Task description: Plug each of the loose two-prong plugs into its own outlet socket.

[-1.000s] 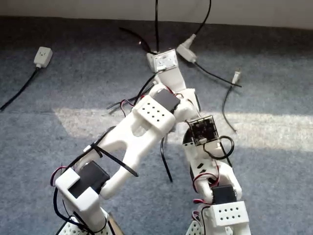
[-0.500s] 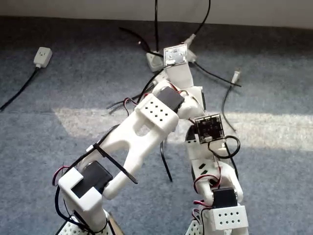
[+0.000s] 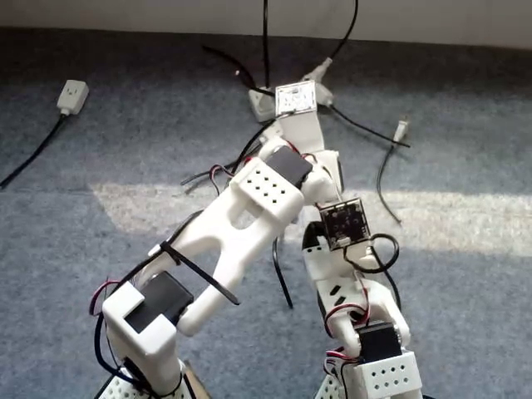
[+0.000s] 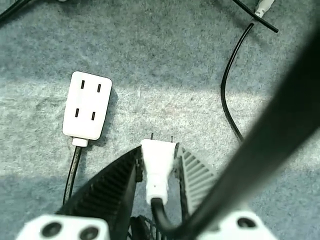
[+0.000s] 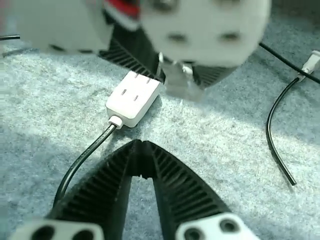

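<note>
left arm: is stretched far forward over the carpet | left gripper: is clamped on the white two-prong plug, prongs pointed ahead, near the outlet socket but apart from it | right arm: is drawn in behind | right gripper: is pressed shut, nothing held, aimed at the socket

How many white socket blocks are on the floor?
2. One socket block lies alone at the left edge in the high view. The second socket block lies close to the left gripper, which holds a plug. The arms may hide more.
</note>
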Tool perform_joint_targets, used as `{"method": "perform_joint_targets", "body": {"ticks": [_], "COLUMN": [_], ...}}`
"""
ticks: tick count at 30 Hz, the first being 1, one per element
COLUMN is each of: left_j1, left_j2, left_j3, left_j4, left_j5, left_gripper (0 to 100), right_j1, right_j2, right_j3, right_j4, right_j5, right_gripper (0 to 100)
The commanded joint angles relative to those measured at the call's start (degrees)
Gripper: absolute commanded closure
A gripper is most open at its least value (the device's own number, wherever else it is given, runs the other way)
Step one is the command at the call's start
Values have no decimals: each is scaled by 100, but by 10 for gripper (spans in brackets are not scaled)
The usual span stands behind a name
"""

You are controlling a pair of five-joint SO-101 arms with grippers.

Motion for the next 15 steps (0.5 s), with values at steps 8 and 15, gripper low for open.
{"method": "perform_joint_targets", "body": {"ticks": [8,15], "left_j1": [-787,-488], "left_j2": [-435,-470], "left_j3": [-286,-286], "left_j4": [527,862], "left_j5": [-70,-79], "left_gripper": [995,995], "right_j1": [145,286], "right_j2": [-259,-251], "right_j3": [611,593], "right_j4": [-866,-1007], "right_j5": [185,193], "right_gripper": [991,991]}}
